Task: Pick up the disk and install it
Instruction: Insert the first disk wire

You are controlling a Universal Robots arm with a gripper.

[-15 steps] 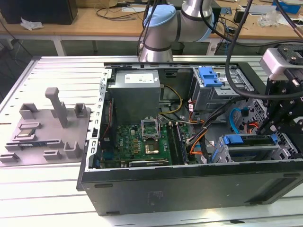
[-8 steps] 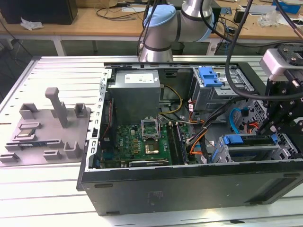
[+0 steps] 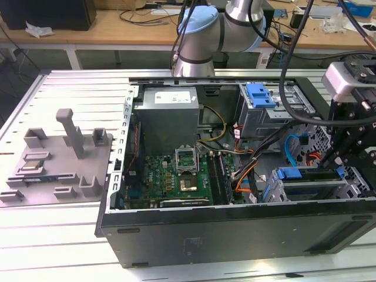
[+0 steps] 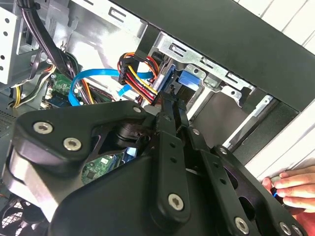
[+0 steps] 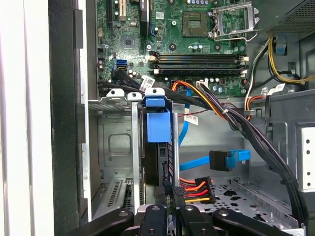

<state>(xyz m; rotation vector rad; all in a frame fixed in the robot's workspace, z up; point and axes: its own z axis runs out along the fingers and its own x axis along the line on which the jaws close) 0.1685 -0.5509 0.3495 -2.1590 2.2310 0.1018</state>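
Note:
The disk (image 5: 164, 162) stands on edge in a metal drive bay slot inside the open computer case, its blue carrier tab (image 5: 158, 126) at the far end. In the exterior view the disk (image 3: 292, 174) lies in the bay at the case's right, under my gripper (image 3: 339, 165). In both wrist views the two black fingers are close together. My gripper (image 5: 173, 192) has its tips at the disk's near end, by a bundle of red, orange and yellow wires. In the second wrist view my gripper (image 4: 172, 105) points at the blue carrier (image 4: 190, 78). I cannot tell whether the tips touch the disk.
A grey fixture tray (image 3: 59, 158) with upright posts sits at the exterior view's left. Blue data cables (image 5: 231, 158), black cable bundles (image 5: 256, 137) and the motherboard (image 5: 197, 44) crowd the case. A second blue carrier (image 3: 259, 94) sits in the upper bay. A hand (image 4: 291, 189) rests outside the case wall.

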